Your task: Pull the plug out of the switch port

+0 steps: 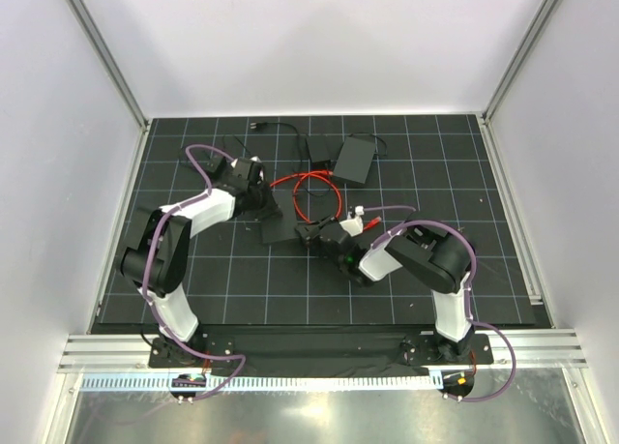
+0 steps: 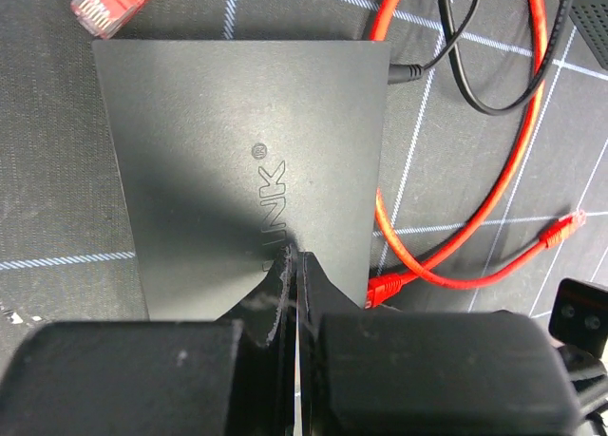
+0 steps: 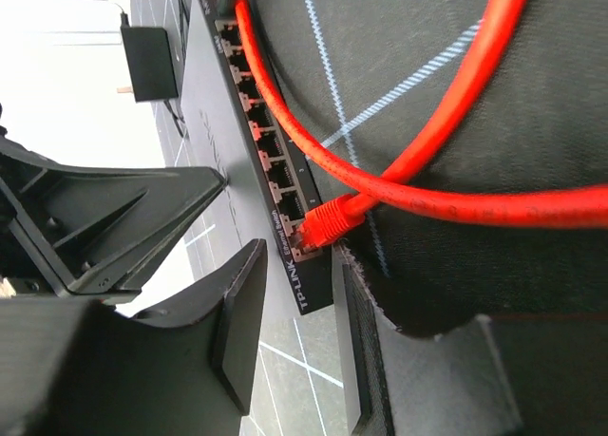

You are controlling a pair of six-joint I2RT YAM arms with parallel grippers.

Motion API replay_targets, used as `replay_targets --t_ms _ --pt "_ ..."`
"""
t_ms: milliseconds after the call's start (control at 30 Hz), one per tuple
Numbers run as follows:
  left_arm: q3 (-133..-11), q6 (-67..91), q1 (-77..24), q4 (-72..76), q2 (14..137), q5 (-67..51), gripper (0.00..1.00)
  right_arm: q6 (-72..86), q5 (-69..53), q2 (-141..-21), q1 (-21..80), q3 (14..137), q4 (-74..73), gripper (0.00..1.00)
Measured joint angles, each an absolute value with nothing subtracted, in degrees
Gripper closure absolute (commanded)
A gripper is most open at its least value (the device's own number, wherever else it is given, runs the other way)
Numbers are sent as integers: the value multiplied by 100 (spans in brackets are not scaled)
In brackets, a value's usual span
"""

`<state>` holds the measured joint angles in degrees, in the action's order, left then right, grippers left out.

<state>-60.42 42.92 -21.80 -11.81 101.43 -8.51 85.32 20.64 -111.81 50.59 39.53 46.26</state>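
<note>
The dark TP-LINK switch (image 1: 279, 231) lies flat on the mat, and its top fills the left wrist view (image 2: 237, 151). The red plug (image 3: 328, 222) sits in the last port at the switch's near end, and it also shows at the switch's edge (image 2: 385, 289). Its red cable (image 1: 317, 179) loops away over the mat. My right gripper (image 3: 296, 327) is open, with the switch's end corner between its fingers and the plug just past the right fingertip (image 3: 348, 274). My left gripper (image 2: 295, 261) is shut, with its tips resting on the switch's top.
A loose red plug (image 2: 106, 3) lies past the switch's far corner, and another plug end (image 2: 560, 229) lies to the right. A black cable (image 2: 475, 85) curls beside them. A black box (image 1: 354, 159) and a power adapter (image 3: 149, 64) sit behind the switch.
</note>
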Motion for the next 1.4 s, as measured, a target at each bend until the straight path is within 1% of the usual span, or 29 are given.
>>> replay_targets --t_ms 67,333,467,600,700,933,1133,1200,1400 --pt "-6042 4289 -2180 -1177 10149 -899 100 8584 2139 -11181 5059 3894 4663 64" --pt "-6012 4294 -2189 -1144 10154 -1090 100 8879 2416 -11181 5089 3632 5028 66" --pt "-6007 4294 -2189 -1135 10167 -1181 100 9000 2504 -11249 5092 3496 5304 61" --pt "-6007 4292 -2189 -1125 10175 -1214 100 9098 2589 -11327 5094 3426 5557 60" --pt "-6007 4292 -2189 -1122 10175 -1216 100 9183 2650 -11327 5096 3400 5568 60" --pt "-6007 4289 -2189 -1122 10175 -1219 100 9319 2775 -11323 5105 3380 5511 64" --pt "-6007 4283 -2189 -1120 10175 -1223 100 9301 2805 -11314 5118 3570 5196 64" --pt "-6007 4281 -2189 -1120 10175 -1223 100 9303 2836 -11314 5140 3612 5131 66" --pt "-6007 4278 -2189 -1120 10175 -1223 100 9362 2891 -11314 5157 3623 5013 77"
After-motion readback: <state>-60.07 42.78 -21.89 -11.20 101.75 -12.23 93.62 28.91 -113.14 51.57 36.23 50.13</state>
